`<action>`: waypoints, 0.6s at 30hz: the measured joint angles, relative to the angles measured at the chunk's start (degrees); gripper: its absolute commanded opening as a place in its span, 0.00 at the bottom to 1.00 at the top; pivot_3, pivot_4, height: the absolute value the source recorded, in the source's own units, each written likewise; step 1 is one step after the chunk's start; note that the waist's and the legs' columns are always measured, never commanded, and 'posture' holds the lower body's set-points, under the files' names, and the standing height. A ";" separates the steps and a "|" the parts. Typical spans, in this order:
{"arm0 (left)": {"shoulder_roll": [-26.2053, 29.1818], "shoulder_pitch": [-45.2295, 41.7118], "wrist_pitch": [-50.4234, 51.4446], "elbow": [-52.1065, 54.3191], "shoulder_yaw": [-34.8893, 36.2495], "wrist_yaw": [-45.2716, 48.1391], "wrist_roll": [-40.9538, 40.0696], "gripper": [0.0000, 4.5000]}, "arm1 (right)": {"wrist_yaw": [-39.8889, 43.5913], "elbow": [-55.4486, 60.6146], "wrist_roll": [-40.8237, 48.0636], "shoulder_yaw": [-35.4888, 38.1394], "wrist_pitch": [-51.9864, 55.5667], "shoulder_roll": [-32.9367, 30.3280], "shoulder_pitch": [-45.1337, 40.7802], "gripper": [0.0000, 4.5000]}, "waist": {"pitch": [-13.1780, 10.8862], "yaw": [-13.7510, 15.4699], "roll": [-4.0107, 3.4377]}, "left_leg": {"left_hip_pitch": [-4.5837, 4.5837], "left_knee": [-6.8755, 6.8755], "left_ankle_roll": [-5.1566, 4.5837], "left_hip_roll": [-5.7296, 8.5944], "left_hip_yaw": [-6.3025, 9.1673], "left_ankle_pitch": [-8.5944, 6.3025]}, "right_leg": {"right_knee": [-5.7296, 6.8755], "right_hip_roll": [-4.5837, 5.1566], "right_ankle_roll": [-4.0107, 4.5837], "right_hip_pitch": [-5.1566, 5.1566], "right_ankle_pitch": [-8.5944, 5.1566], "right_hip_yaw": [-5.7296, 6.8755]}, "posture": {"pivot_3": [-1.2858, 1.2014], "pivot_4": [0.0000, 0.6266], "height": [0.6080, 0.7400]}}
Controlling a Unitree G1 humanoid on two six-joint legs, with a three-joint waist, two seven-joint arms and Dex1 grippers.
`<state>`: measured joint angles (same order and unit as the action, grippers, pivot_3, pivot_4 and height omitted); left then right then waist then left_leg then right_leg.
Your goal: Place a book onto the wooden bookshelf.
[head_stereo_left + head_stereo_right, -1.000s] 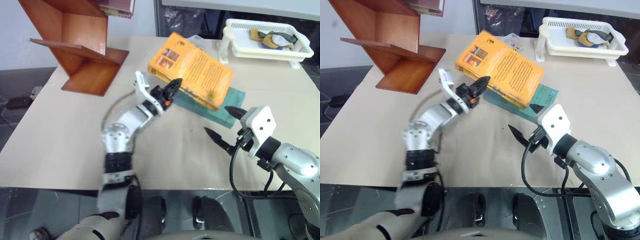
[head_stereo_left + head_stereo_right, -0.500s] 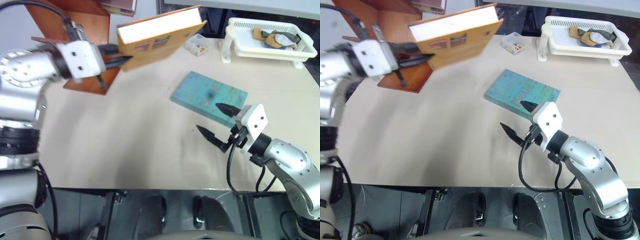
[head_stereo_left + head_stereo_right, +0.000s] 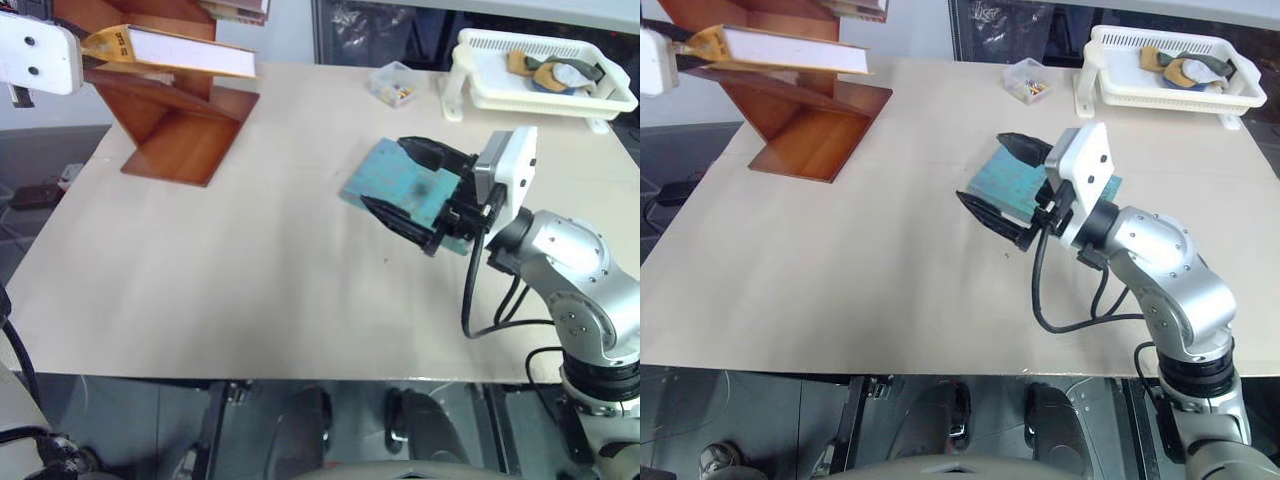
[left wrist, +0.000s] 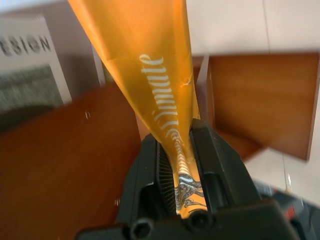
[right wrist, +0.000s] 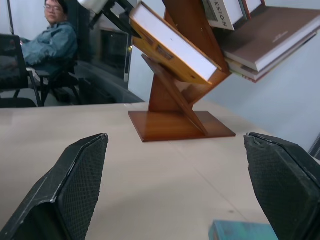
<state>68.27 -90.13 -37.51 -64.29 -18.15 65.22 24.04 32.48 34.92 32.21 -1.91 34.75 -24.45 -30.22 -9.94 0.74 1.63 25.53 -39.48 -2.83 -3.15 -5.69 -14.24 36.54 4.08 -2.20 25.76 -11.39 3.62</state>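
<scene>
My left gripper point(image 3: 92, 50) is shut on the spine end of the book point(image 3: 175, 52), an orange-yellow paperback. It holds the book tilted at the upper left, its far end lower. In the left wrist view both fingers point(image 4: 150, 172) pinch the yellow spine point(image 4: 157, 75). The book's far end reaches in among the slanted boards of the wooden bookshelf point(image 3: 175, 135). I cannot tell whether it rests on a board. My right gripper point(image 3: 381, 172) hangs open above the table's middle, over the thin teal book point(image 3: 415, 185), with nothing between its fingers.
A white tray point(image 3: 470, 75) with small items stands at the back right, with a small clear box point(image 3: 392, 82) beside it. Other books point(image 5: 270, 40) lie on the shelf's upper boards. A person point(image 5: 50, 40) sits beyond the beige table point(image 3: 250, 280).
My left gripper has carried the book further up and left, from in front of the shelf in among its boards. My right gripper rose and swung left over the teal book, still open.
</scene>
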 measured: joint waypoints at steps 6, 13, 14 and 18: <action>-3.50 -2.50 -0.44 -7.46 -5.78 -13.11 10.57 0.06 | -1.23 -1.62 -0.42 -1.75 -0.29 2.87 -5.30 1.00 | -0.01 -0.02 0.00 | 0.03 -0.02 -0.02 -0.02 0.01 -0.01 | 0.20 0.00 -0.02 0.12 -0.02 0.00 | 0.52 0.24 1.00; -5.80 -4.18 0.23 -11.55 -9.52 -21.52 17.30 0.27 | -3.91 -3.71 -3.50 -4.35 0.21 4.22 -8.93 1.00 | 0.00 -0.27 0.01 | 0.01 -0.04 0.13 -0.03 -0.01 0.08 | 0.30 0.01 0.14 0.16 0.07 0.00 | 0.52 0.24 1.00; -5.87 -4.16 0.26 -11.85 -9.37 -21.57 17.25 0.33 | -4.30 -3.89 -3.88 -4.46 0.42 4.33 -8.93 1.00 | 0.00 -0.28 0.01 | 0.00 -0.04 0.13 -0.03 -0.01 0.08 | 0.32 0.02 0.15 0.17 0.07 0.00 | 0.52 0.24 1.00; -5.44 -3.16 0.74 -13.03 -8.79 -22.05 16.84 0.70 | -5.22 -3.99 -4.60 -4.48 1.25 4.39 -8.97 1.00 | 0.00 -0.60 0.01 | -0.01 -0.07 0.13 -0.03 -0.01 0.08 | 0.37 0.02 0.15 0.17 0.08 -0.01 | 0.52 0.24 1.00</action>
<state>62.83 -93.29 -36.77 -77.32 -26.94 43.17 40.88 27.25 30.93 27.61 -6.39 36.00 -20.06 -39.19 -9.94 0.14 1.64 25.53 -39.55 -2.70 -3.18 -5.70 -14.16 36.91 4.10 -2.05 25.92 -11.31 3.61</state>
